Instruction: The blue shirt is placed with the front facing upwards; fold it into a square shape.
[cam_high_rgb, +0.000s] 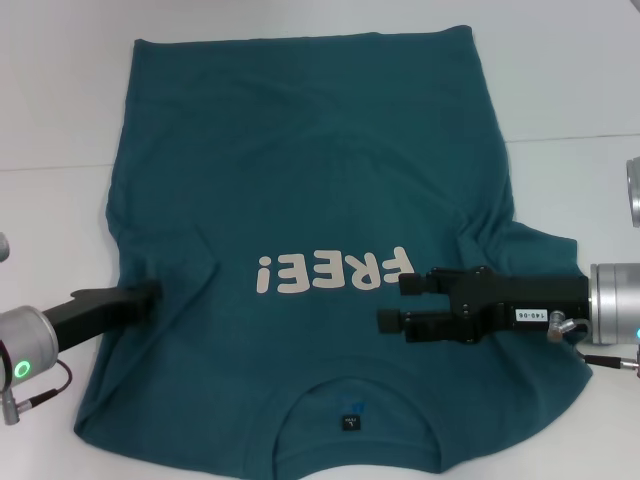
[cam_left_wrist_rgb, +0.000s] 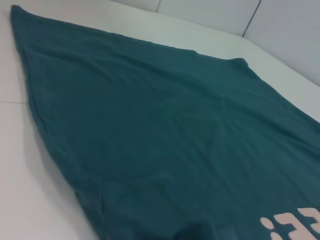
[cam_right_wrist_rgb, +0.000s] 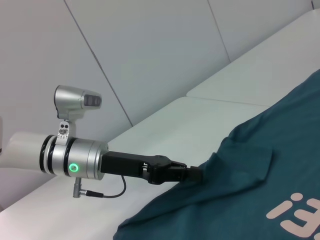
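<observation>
Risk: left gripper (cam_high_rgb: 150, 297), clamped on blue shirt (cam_high_rgb: 300, 200) sleeve, may slip; right gripper (cam_high_rgb: 392, 303) hovers, fingers parted.

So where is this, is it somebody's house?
Probably not a house; it looks like a robot test room. A blue shirt lies on a plain white table, with bare white wall panels behind and two robot arms working.

Even, soft overhead light, no glare

The white counter (cam_high_rgb: 560, 90) is bright and washed with a cool tint; the blue shirt (cam_high_rgb: 310, 170) shows only faint crease shading, and a soft shadow lies under the right claw (cam_high_rgb: 390, 303). Wrist views look slightly soft.
</observation>
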